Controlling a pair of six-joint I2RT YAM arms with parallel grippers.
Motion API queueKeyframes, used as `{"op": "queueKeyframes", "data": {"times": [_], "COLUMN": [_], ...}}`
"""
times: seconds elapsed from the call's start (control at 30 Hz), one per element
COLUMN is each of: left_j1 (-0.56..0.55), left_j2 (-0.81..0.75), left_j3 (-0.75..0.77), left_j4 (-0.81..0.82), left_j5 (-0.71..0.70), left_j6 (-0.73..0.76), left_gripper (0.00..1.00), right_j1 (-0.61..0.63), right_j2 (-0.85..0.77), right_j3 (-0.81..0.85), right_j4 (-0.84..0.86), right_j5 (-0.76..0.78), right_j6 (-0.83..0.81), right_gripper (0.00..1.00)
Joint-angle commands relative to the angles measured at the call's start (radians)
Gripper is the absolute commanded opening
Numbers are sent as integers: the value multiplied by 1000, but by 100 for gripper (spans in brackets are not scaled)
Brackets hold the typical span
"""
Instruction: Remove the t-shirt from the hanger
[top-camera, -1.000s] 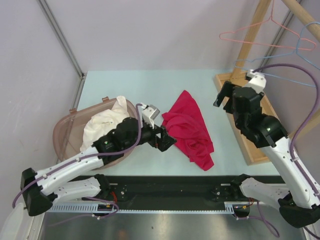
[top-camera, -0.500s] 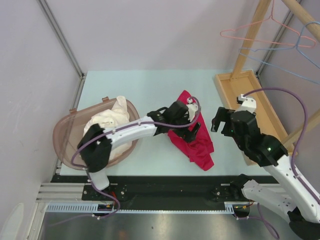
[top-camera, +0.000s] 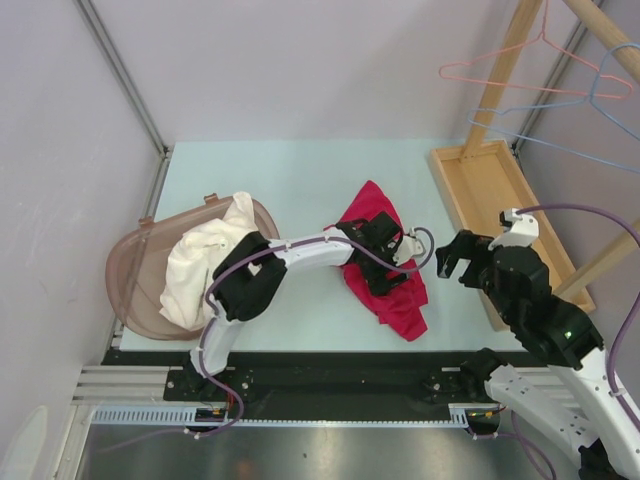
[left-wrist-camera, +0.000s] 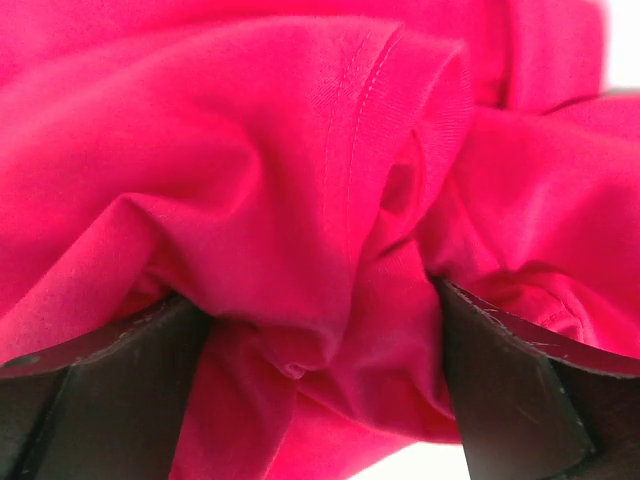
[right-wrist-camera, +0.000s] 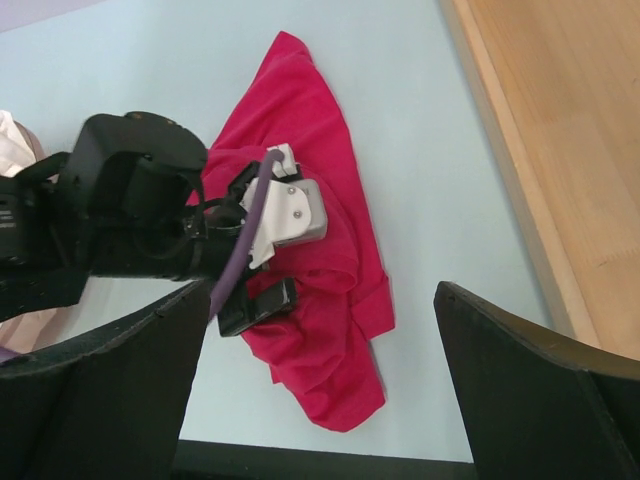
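We find the left gripper (left-wrist-camera: 318, 305) with its fingers spread, pushed down into the red t-shirt (top-camera: 398, 292), which lies crumpled on the table (top-camera: 300, 180). The right gripper (right-wrist-camera: 322, 295) hovers beside it, fingers apart and empty. The hangers (top-camera: 500, 80) hang bare: we judge removal complete.

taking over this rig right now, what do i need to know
Left pincer: open, pushed into the red t-shirt, fabric bunched between its fingers, not clamped.
Right pincer: open, empty, hovering right of the shirt.
T-shirt: crumpled on the table. The wire hangers hang bare at the top right.
Done: shirt is off the hanger.
Left: closing the left pincer on the shirt.
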Motion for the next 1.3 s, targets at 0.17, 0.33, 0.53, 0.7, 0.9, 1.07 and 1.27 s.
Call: {"op": "queueKeyframes", "data": {"times": [0.17,0.33,0.53,0.7,0.9,1.07,1.27], "left_j1": [0,17,91,190,316,440,682], "left_j2": [121,89,-45,-158,-353,-532,-827], "left_j3": [73,23,-7,30,-6,-92,-327], "left_j4": [-13,68,154,128,132,183,473], "left_j5": [-154,-193,-152,-67,114,241,464], "left_j6": [106,54,-54,-221,-428,-555,-870], "left_gripper": [66,40,13,0,0,0,0], "right_j1": [-7,-7,-7,-7,-8,-8,-8], "right_j2": [-70,-53,-55,-42,-30,10,88], "right_j3": [-43,-45,-59,-74,-118,-146,-135], "right_j4": [-2,18,15,31,122,215,284], "right_j5": [-32,-41,33,71,45,-13,-76], "right_j6": [-1,30,131,257,366,388,386], "right_gripper": [100,99,100,100,99,99,98]}}
